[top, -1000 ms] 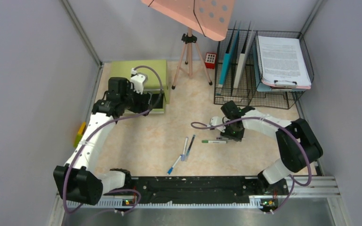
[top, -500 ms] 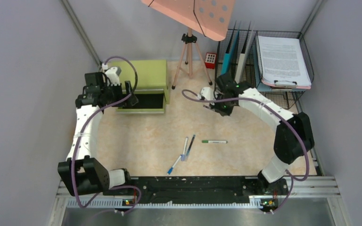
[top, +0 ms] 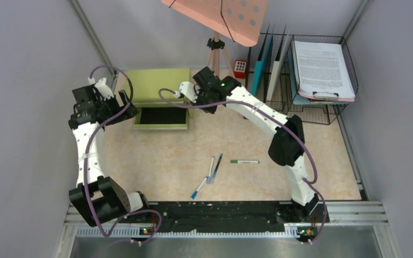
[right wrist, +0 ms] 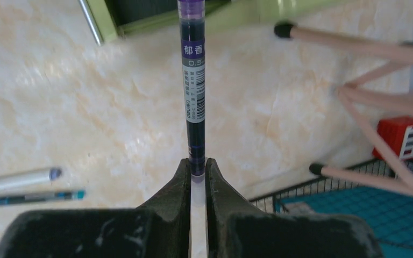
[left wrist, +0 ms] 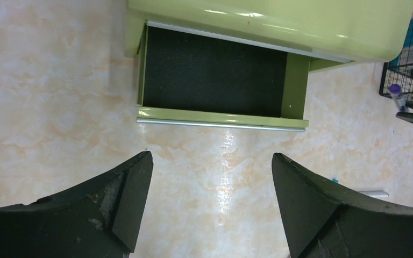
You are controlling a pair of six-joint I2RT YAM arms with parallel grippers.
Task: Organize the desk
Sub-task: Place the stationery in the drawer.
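Tip of the purple pen (right wrist: 195,80) cut off at the frame's upper edge, lower end hidden inside the right gripper (right wrist: 197,166), its small print unreadable, green cabinet (left wrist: 279,24) by the bench's (left wrist: 59,80) far-left corner cropped.

Pens (top: 212,167) on desk (top: 156,156) before cabinet (top: 156,80)

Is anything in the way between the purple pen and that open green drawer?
Nothing visible. The right tool holds the purple pen just beside the open drawer; the left tool hangs open on the drawer's other side.
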